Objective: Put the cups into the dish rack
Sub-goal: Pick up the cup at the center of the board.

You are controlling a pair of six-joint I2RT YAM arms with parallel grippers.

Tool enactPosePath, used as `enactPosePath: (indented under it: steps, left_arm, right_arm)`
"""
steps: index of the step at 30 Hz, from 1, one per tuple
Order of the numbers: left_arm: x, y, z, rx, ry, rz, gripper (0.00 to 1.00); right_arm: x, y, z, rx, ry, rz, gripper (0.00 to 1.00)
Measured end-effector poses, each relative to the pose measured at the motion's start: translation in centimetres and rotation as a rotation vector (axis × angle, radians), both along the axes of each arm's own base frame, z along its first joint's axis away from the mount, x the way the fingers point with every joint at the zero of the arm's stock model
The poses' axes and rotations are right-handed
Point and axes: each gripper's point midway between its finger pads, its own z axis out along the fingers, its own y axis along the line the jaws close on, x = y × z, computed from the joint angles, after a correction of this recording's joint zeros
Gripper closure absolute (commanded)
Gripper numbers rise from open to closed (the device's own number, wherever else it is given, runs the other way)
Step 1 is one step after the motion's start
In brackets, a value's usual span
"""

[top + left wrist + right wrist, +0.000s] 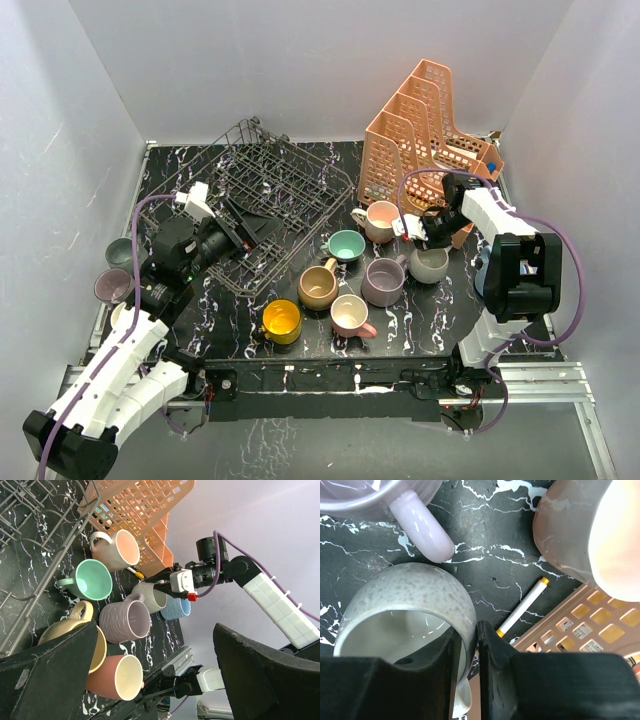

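Note:
The dark wire dish rack (285,185) stands at the back left and holds no cup. Seven cups stand to its right: pink (381,220), teal (346,245), tan (318,286), lilac (383,282), yellow (282,321), pink-and-cream (350,315) and grey-green (431,264). My right gripper (422,232) is closing on the grey-green cup's wall (405,595), one finger inside and one outside. My left gripper (255,230) is open and empty over the rack's near left part. A blue cup (177,607) shows behind the grey-green one in the left wrist view.
The orange tiered organizer (425,130) stands at the back right, close behind my right gripper. A white crayon (522,605) lies beside it. Three more cups (113,286) sit off the table's left edge. White walls enclose the table.

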Motion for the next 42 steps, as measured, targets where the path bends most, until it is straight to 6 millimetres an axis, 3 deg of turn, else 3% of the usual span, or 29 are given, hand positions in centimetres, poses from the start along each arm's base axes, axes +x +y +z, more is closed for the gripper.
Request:
enactPosePath:
  steps: [5, 11, 21, 25, 32, 37, 42]
  left_arm:
    - [-0.1, 0.0, -0.6, 0.005, 0.012, 0.0, 0.03]
    - [-0.1, 0.0, -0.6, 0.005, 0.012, 0.0, 0.03]
    - [-0.1, -0.1, -0.3, -0.003, 0.001, -0.01, 0.03]
    - [-0.2, -0.5, 0.4, -0.025, -0.023, -0.03, 0.03]
    - [-0.8, -1.2, 1.4, -0.092, -0.092, -0.083, 0.06]
    - [-1.2, -1.8, 3.3, -0.161, -0.159, -0.126, 0.06]
    - [-1.6, -2.4, 5.3, -0.227, -0.214, -0.168, 0.04]
  right_arm:
    - [0.3, -0.6, -0.3, -0.03, -0.008, -0.022, 0.75]
    - [0.5, -0.8, -0.6, -0.043, -0.018, -0.024, 0.92]
    - [-0.3, -1.6, -0.1, -0.07, 0.005, -0.055, 0.92]
    - [-0.7, -1.5, 2.1, -0.045, -0.005, -0.114, 0.92]
    - [0.5, -0.5, 8.5, 0.081, -0.028, -0.379, 0.92]
    - [1.2, 1.4, 13.0, 0.252, 0.021, -0.562, 0.92]
    - [0.2, 4.9, 15.9, 0.491, 0.229, -0.712, 0.92]
